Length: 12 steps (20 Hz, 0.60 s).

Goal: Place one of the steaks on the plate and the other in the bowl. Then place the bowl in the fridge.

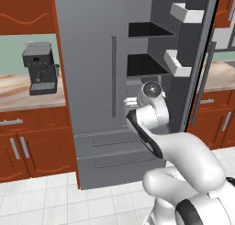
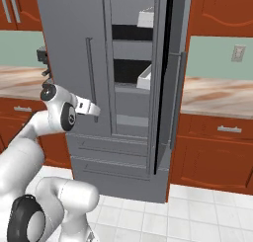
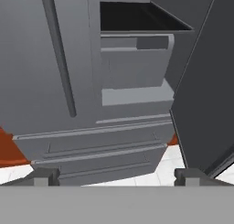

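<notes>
Pincer (image 3: 116,177): your nearest reference in the hand view; both dark fingertips stand wide apart, released, nothing between them.
Fridge (image 1: 96,81): right upper door (image 2: 165,78) swung open, left door closed, both lower drawers shut.
Shelves (image 1: 147,65): dark and bare as far as you can see; no bowl, plate or steaks can be made out.
Progress: you cannot confirm the bowl's placement; judge the fridge step either finished or not yet begun.
Arm (image 1: 153,111): elbow folded, wrist raised before the open compartment, hand aimed down toward the drawers and floor.
Coffee machine (image 1: 40,68): stands on the counter at left, well apart.
</notes>
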{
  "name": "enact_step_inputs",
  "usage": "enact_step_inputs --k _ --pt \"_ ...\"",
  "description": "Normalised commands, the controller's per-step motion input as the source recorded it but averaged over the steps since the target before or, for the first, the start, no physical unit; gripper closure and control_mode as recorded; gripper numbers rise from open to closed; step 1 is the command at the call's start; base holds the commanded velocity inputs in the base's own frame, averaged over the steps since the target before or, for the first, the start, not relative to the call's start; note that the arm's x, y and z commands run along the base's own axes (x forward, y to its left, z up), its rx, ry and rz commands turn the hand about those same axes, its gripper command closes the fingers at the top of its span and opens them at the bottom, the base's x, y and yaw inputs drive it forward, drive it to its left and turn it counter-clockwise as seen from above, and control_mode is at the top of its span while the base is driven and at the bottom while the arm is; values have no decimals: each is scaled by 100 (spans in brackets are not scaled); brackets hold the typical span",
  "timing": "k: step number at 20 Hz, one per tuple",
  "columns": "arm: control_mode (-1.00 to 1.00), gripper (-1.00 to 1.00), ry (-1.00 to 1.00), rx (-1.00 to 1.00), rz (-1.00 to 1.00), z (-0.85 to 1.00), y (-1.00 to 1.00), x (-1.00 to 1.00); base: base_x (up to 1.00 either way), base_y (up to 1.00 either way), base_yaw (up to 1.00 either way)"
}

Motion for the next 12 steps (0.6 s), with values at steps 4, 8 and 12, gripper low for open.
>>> enact_step_inputs --k 4,8,12 --pt "-100 -100 0 21 0 56 1 9 0 0 0" --pt "-100 -100 -3 -6 0 23 41 33 0 0 0" --pt "-100 -100 0 1 0 39 2 45 0 0 0"
